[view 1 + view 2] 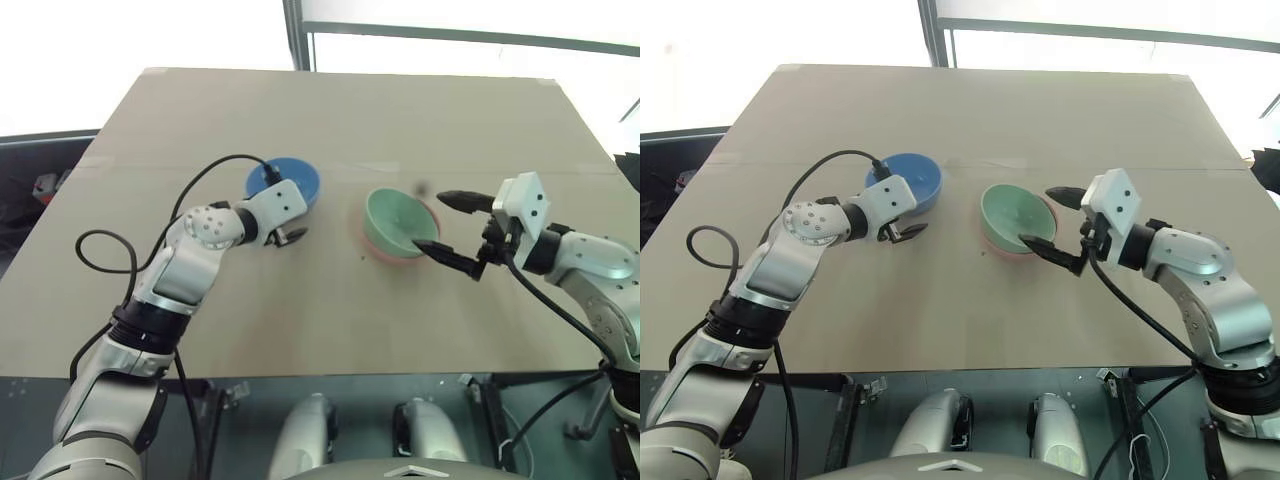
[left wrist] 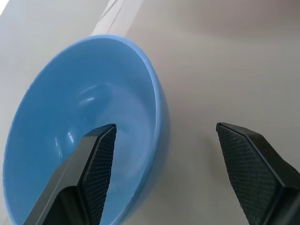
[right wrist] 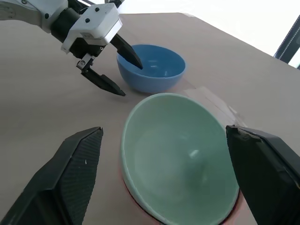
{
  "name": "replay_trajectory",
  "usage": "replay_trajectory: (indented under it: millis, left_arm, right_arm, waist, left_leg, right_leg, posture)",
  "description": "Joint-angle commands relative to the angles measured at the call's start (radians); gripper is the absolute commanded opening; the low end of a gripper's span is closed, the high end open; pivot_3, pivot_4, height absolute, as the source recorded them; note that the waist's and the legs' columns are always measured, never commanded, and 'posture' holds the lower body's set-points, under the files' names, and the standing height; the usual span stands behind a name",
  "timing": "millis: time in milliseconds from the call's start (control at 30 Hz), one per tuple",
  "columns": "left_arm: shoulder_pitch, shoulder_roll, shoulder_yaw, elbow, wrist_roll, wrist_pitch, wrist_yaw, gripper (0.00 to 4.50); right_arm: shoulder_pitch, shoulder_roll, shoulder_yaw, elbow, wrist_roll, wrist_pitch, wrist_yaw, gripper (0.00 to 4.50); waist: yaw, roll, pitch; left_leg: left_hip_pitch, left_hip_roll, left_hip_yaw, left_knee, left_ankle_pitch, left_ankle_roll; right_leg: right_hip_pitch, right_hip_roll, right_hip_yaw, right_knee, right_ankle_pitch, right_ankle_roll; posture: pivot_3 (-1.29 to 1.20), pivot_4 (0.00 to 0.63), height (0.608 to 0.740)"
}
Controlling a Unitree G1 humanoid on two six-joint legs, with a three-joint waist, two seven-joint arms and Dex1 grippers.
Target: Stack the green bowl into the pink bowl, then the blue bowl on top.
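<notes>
The green bowl (image 1: 400, 222) sits nested in the pink bowl (image 1: 392, 259), right of the table's middle; only a thin pink rim shows beneath it. To their left the blue bowl (image 1: 290, 178) stands upright on the table. My left gripper (image 3: 131, 79) is open and straddles the blue bowl's near rim, one finger (image 2: 101, 159) inside the bowl and the other (image 2: 248, 164) outside. My right gripper (image 1: 429, 220) is open at the green bowl's right side, a little above the table, with its fingers wide apart and off the bowl.
The bowls stand on a tan table (image 1: 330, 320) with a strip of tape (image 1: 150, 165) running across it. The table's front edge (image 1: 300, 376) lies close below my arms. A black cable (image 1: 215, 165) loops over my left forearm.
</notes>
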Motion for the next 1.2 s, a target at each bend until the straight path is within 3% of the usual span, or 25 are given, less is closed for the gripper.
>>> replay_trajectory:
  millis: [33, 67, 100, 167, 200, 400, 633, 833, 1000, 1200]
  left_arm:
    - [-0.026, -0.001, 0.013, 0.016, 0.023, -0.021, 0.005, 3.60]
    - [-0.028, 0.000, 0.008, 0.023, 0.029, -0.029, 0.001, 3.60]
    - [-0.033, -0.002, 0.005, 0.031, 0.032, -0.034, -0.001, 3.21]
    - [-0.041, -0.007, 0.003, 0.043, 0.037, -0.044, -0.004, 2.95]
    - [-0.045, -0.011, 0.005, 0.049, 0.039, -0.047, -0.003, 2.38]
    - [-0.065, -0.022, 0.014, 0.066, 0.043, -0.053, -0.012, 0.03]
    - [-0.129, -0.050, 0.047, 0.022, -0.039, -0.038, -0.090, 0.01]
    - [-0.275, -0.154, 0.086, -0.008, -0.277, -0.239, -0.304, 0.01]
    - [-0.353, -0.181, 0.044, 0.030, -0.328, -0.292, -0.452, 0.01]
    - [-0.388, -0.211, -0.025, 0.173, -0.280, -0.482, -0.574, 0.01]
  right_arm:
    - [0.024, -0.040, -0.077, -0.046, 0.030, -0.021, 0.013, 4.44]
    - [0.030, -0.045, -0.084, -0.048, 0.030, -0.027, 0.009, 4.44]
    - [0.035, -0.047, -0.089, -0.049, 0.029, -0.032, 0.003, 4.50]
    - [0.041, -0.047, -0.093, -0.051, 0.030, -0.038, -0.006, 4.50]
    - [0.044, -0.045, -0.094, -0.051, 0.029, -0.042, -0.011, 4.50]
    - [0.058, -0.043, -0.087, -0.041, 0.008, -0.072, -0.034, 4.50]
    - [0.080, -0.038, -0.087, -0.030, -0.032, -0.097, -0.084, 4.50]
    - [0.151, -0.039, -0.137, -0.026, -0.070, -0.140, -0.125, 4.50]
    - [0.290, -0.042, -0.277, -0.151, 0.042, -0.130, -0.087, 4.50]
    - [0.456, -0.060, -0.407, -0.232, 0.062, -0.120, -0.081, 4.50]
  waist:
    - [0.000, 0.000, 0.000]
    - [0.001, 0.000, 0.000]
    - [0.001, 0.000, 0.000]
    - [0.001, 0.000, 0.000]
    - [0.001, 0.000, 0.000]
    - [0.001, 0.000, 0.000]
    - [0.003, -0.001, 0.000]
    - [0.010, -0.002, 0.001]
    - [0.001, -0.001, 0.001]
    - [0.004, -0.001, 0.001]
  left_leg:
    - [0.000, 0.000, 0.000, 0.000, 0.000, 0.000]
    - [0.000, 0.000, 0.000, 0.000, 0.000, 0.000]
    - [0.000, 0.000, 0.000, 0.000, 0.000, 0.000]
    - [0.000, 0.000, 0.000, 0.000, 0.000, 0.000]
    - [0.000, 0.000, 0.000, 0.000, 0.000, 0.000]
    - [0.000, 0.000, 0.000, 0.000, 0.000, 0.000]
    - [-0.001, 0.000, 0.000, 0.001, 0.000, 0.000]
    - [-0.003, -0.001, -0.002, 0.004, -0.001, 0.001]
    - [-0.001, -0.001, 0.000, 0.004, -0.001, 0.002]
    - [0.001, -0.001, 0.000, 0.008, -0.001, 0.002]
  right_leg:
    - [0.000, 0.000, 0.000, 0.000, 0.000, 0.000]
    - [0.000, 0.000, 0.000, 0.000, 0.000, 0.000]
    - [0.000, 0.000, 0.000, 0.000, 0.000, 0.000]
    - [0.000, 0.000, 0.000, 0.000, 0.000, 0.000]
    - [0.000, 0.000, 0.000, 0.000, 0.000, 0.000]
    - [0.000, 0.000, 0.000, 0.000, 0.000, 0.000]
    - [0.000, -0.001, 0.000, 0.000, 0.000, 0.000]
    - [0.000, -0.002, -0.002, 0.000, 0.000, 0.000]
    - [0.001, -0.001, -0.001, 0.000, 0.000, 0.000]
    - [0.003, -0.001, 0.000, 0.000, 0.000, 0.000]
  posture:
    - [0.00, 0.150, 0.740]
    - [0.00, 0.150, 0.740]
    - [0.00, 0.150, 0.740]
    - [0.00, 0.150, 0.740]
    - [0.00, 0.150, 0.740]
    - [0.00, 0.150, 0.740]
    - [0.00, 0.150, 0.740]
    - [0.00, 0.150, 0.740]
    - [0.00, 0.150, 0.740]
    - [0.00, 0.150, 0.740]
